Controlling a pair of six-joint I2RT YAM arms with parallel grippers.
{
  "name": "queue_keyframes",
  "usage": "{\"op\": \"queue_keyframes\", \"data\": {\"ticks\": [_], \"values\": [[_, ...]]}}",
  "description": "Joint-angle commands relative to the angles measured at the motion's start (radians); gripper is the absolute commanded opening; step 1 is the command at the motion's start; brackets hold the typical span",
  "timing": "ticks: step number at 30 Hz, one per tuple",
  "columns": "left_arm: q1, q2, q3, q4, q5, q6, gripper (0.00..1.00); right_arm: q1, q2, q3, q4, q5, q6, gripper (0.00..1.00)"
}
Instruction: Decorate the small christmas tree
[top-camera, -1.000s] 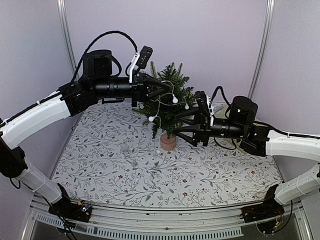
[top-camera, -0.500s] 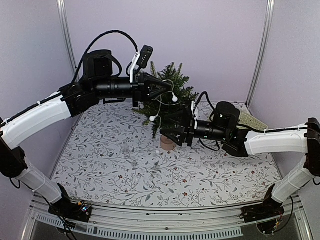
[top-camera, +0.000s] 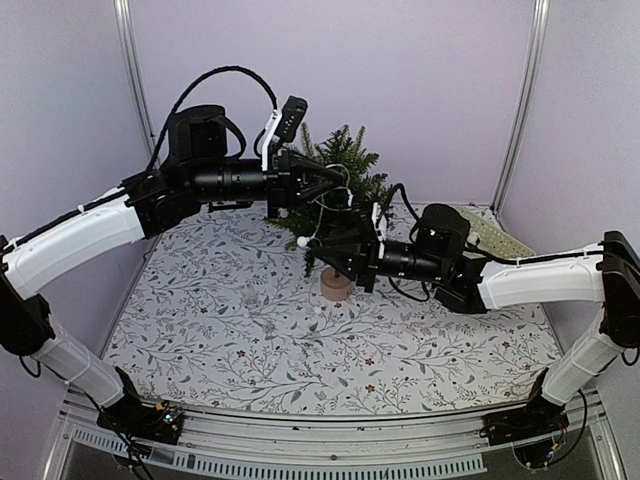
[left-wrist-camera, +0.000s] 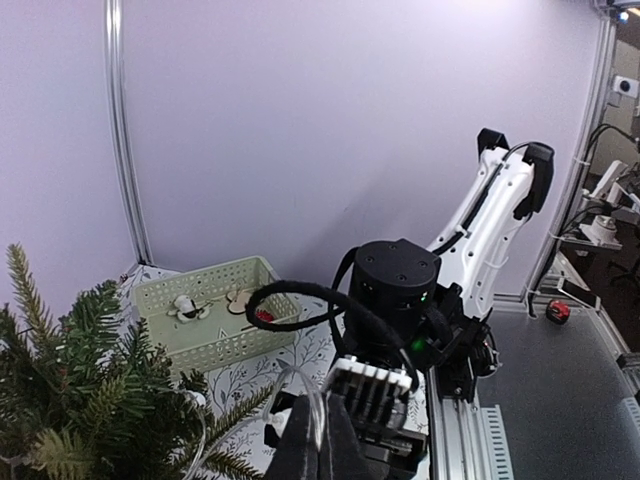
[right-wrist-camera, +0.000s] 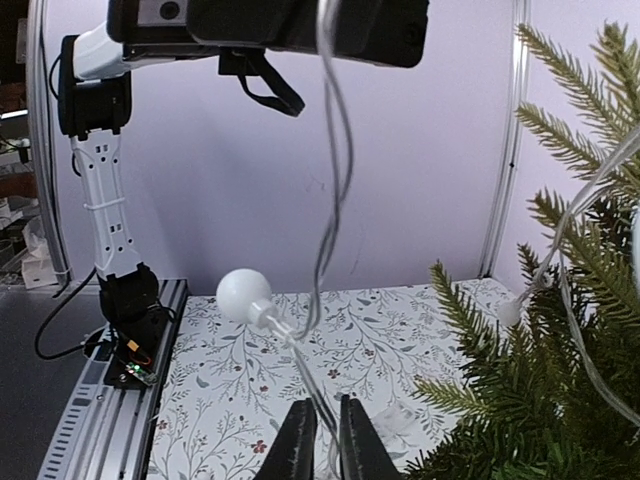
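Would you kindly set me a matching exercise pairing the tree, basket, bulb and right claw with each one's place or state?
1. dark green miniature fir tree on round tan base
2. pale green perforated plastic basket
3. round white bulb
4. right claw

a. shut on clear wire
b. far right corner
c. dangling in mid-air
d. standing on floral cloth

Pairs: 1-d, 2-b, 3-c, 4-a
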Motion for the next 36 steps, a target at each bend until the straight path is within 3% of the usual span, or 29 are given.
{"op": "queue_keyframes", "data": {"ticks": [1, 3, 11, 18, 22, 29, 33, 36], "values": [[-0.014, -0.029, -0.025, 0.041, -0.045, -0.004, 0.00, 0.009, -0.006, 0.007, 0.021, 0.006, 0.015, 0.05], [-0.012, -0.027, -0.029, 0.034, -0.073, -0.001, 0.00, 0.018, -0.051, -0.033, 0.027, 0.016, 0.022, 0.00], [-0.013, 0.029, -0.030, 0.020, -0.094, 0.021, 0.00, 0.038, -0.352, -0.181, -0.036, 0.079, 0.057, 0.00], [-0.014, 0.150, 0.086, -0.088, -0.113, 0.044, 0.05, 0.038, -0.541, -0.244, -0.064, 0.116, 0.118, 0.00], [-0.014, 0.194, 0.125, -0.138, -0.104, 0.047, 0.19, 0.039, -0.588, -0.267, -0.056, 0.122, 0.154, 0.00], [-0.012, 0.103, 0.084, -0.137, -0.104, 0.040, 0.68, 0.038, -0.678, -0.317, -0.034, 0.221, 0.181, 0.00], [-0.012, -0.039, -0.076, -0.042, -0.175, 0.032, 0.74, 0.037, -0.703, -0.310, -0.019, 0.318, 0.182, 0.00], [-0.011, -0.179, -0.275, 0.127, -0.233, 0.043, 0.77, 0.039, -0.699, -0.283, -0.013, 0.406, 0.186, 0.00]]}}
